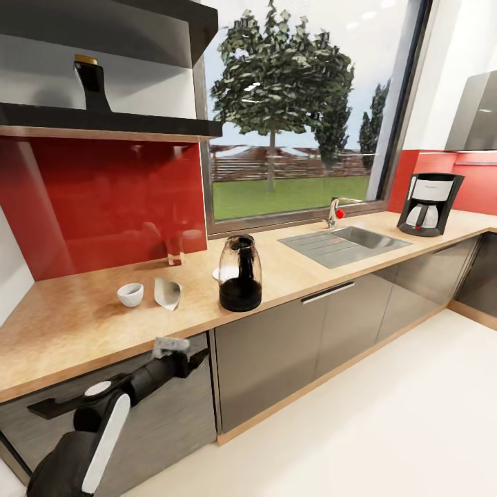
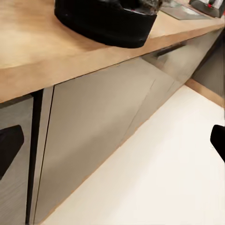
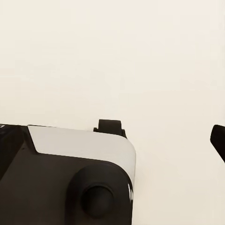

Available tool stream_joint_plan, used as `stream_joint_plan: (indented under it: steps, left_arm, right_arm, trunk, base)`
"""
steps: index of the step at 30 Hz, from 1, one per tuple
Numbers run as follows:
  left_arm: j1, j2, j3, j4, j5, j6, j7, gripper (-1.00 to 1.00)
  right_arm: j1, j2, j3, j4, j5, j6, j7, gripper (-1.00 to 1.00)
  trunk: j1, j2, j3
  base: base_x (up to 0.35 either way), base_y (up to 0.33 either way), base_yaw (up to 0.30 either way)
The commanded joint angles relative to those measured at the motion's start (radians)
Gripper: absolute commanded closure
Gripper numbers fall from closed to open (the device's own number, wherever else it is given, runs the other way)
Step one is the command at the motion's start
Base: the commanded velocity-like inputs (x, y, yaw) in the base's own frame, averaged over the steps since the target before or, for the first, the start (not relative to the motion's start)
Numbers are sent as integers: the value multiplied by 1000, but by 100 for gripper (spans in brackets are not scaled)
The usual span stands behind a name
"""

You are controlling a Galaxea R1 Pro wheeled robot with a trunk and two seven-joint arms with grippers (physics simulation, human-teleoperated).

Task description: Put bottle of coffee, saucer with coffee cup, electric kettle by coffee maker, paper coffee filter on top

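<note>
The coffee maker [image 1: 429, 204] stands at the far right end of the kitchen countertop [image 1: 83, 324]. Near the middle, the electric kettle [image 1: 240, 274] stands close to the front edge; its black base [image 2: 105, 21] shows in the left wrist view. To its left lie the paper coffee filter [image 1: 167, 293] and the coffee cup [image 1: 130, 294]. The saucer [image 1: 217, 274] peeks out from behind the kettle. The bottle of coffee [image 1: 91, 84] stands on the kitchen shelf [image 1: 110, 121]. My left gripper [image 1: 188, 356] [image 2: 115, 145] is open, below the counter edge and in front of the cabinets. My right gripper [image 3: 114, 143] is open over the floor.
A sink [image 1: 345, 243] with a tap [image 1: 335, 210] is set into the counter between kettle and coffee maker. Grey cabinet fronts [image 1: 276, 352] run below the worktop. The pale floor [image 1: 386, 428] lies to the right. My own base [image 3: 70, 183] shows in the right wrist view.
</note>
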Motion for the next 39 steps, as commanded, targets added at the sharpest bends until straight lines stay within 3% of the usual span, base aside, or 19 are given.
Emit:
stream_joint_plan:
  steps: [1,3,7,9,14,17,21,28,30,31,39]
  left_arm:
    - [-32,1,0,0,12,27,1,-100]
    - [-111,1,0,1,19,71,2,-100]
    - [-197,2,0,3,10,87,7,-100]
    - [-227,2,1,4,-30,87,11,-100]
    - [-241,2,1,6,-129,85,50,-100]
    - [-245,2,0,5,-170,82,129,-100]
    - [-246,3,0,6,-186,79,189,-100]
    - [-246,2,0,8,-192,77,209,-100]
    - [-246,3,0,9,-193,76,229,-100]
    - [-246,3,1,9,-193,76,270,-100]
    - [-246,5,1,11,-194,76,285,-100]
  right_arm:
    - [-1,0,-1,1,8,-3,0,-100]
    - [-1,0,-1,1,8,-3,0,-100]
    - [-1,0,1,1,8,-3,0,-100]
    - [-1,0,1,1,8,-3,0,-100]
    - [-1,0,1,1,8,-3,0,-100]
    - [-1,0,2,1,8,-3,0,-100]
    - [-1,0,4,2,8,-3,1,-100]
    - [-1,1,5,2,9,-3,1,-100]
    - [-1,1,5,2,9,-3,1,-100]
    - [-1,1,5,2,9,-3,1,-100]
    - [-1,1,5,2,9,-3,1,-100]
  trunk:
    - [0,-1,-1]
    - [0,-1,-1]
    - [0,-1,-1]
    - [0,-1,-1]
    - [0,-1,-1]
    - [0,-1,-1]
    - [0,-1,-1]
    - [0,-1,-1]
    - [0,-1,-1]
    - [0,-1,-1]
    - [0,-1,-1]
  base:
    - [0,0,0]
    - [0,0,0]
    - [0,0,0]
    - [0,0,0]
    - [0,0,0]
    - [0,0,0]
    - [0,0,0]
    - [0,0,0]
    - [0,0,0]
    - [66,0,0]
    - [77,0,0]
